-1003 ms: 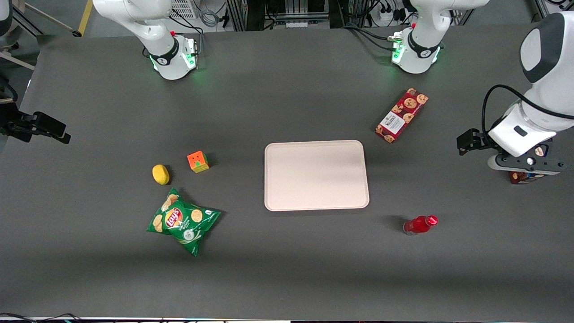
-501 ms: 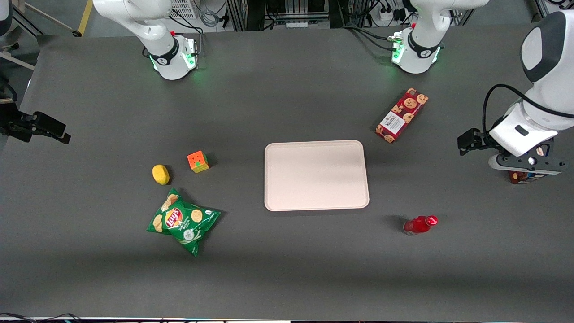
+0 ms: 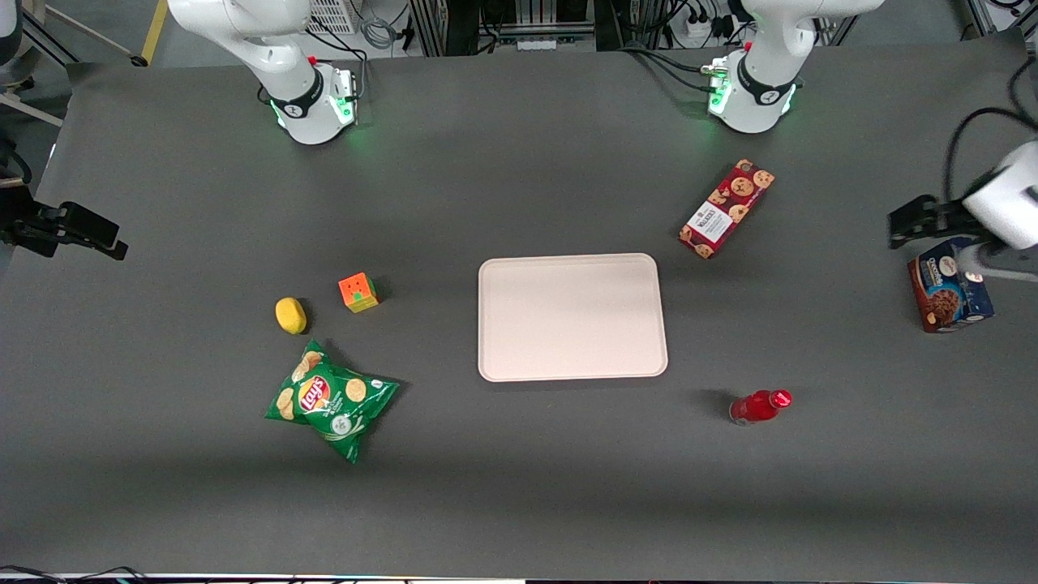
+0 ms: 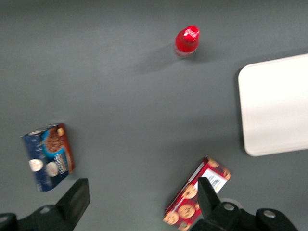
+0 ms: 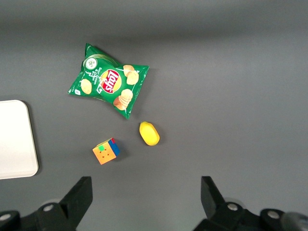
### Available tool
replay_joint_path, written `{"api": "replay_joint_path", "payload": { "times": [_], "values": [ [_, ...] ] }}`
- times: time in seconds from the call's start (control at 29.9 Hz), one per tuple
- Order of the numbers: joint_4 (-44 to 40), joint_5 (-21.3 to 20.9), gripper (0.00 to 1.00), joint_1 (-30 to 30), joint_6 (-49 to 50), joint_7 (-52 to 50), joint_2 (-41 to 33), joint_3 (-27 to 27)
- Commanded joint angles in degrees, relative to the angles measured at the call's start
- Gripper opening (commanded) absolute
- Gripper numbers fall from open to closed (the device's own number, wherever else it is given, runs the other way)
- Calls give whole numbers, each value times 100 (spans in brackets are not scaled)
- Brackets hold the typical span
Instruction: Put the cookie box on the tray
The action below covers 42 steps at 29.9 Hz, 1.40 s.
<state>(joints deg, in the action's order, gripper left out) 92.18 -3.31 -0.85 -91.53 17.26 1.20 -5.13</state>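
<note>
Raised above the table [image 3: 519, 503] at the working arm's end, the pincer [image 4: 139, 204] hangs with its two fingers [image 4: 77, 199] spread wide and nothing between them. In the front view the wrist, its camera mount and the black fingers show at the edge of the picture, just above the cookie box [image 3: 950, 284] and partly covering its top corner.

That cookie box, a small dark blue carton with a brown cookie picture and a white oval, rests on the table close to the pincer, apart from one finger and not touched by it. It sits well apart from the tray [image 3: 572, 316], which lies farther toward the middle of the table from the pincer, cream-white and bare.

Between the pincer and the tray, a longer red box [image 3: 727, 208] printed with cookies lies at a slant, near the other finger in the wrist view. A red bottle [image 3: 760, 405] sits nearer to the front camera than the pincer, just off the tray's corner.

Much farther from the pincer, toward the parked arm's end, lie a green chip bag [image 3: 331, 401], a yellow lemon [image 3: 290, 315] and a coloured puzzle cube [image 3: 358, 292], the cube nearest the tray of the three.
</note>
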Motion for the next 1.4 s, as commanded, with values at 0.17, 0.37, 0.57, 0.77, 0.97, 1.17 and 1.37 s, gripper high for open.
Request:
{"api": "replay_joint_path", "payload": {
  "times": [0.17, 0.37, 0.57, 0.77, 0.97, 1.17, 1.37],
  "values": [
    [283, -152, 100, 14, -409, 1937, 38, -1262],
    [897, -152, 100, 23, -1024, 2352, 47, -1886],
    [1811, -152, 100, 32, -1859, 2317, 30, -2379],
    [2550, -64, 100, 32, -2518, 2116, 56, -2607],
    [3043, -64, 100, 32, -3019, 1763, 109, -2607],
    [3113, 93, 100, 155, -3538, 1798, 556, -2607],
    [3245, 199, 100, 190, -4030, 1807, 847, -2599]
  ]
}}
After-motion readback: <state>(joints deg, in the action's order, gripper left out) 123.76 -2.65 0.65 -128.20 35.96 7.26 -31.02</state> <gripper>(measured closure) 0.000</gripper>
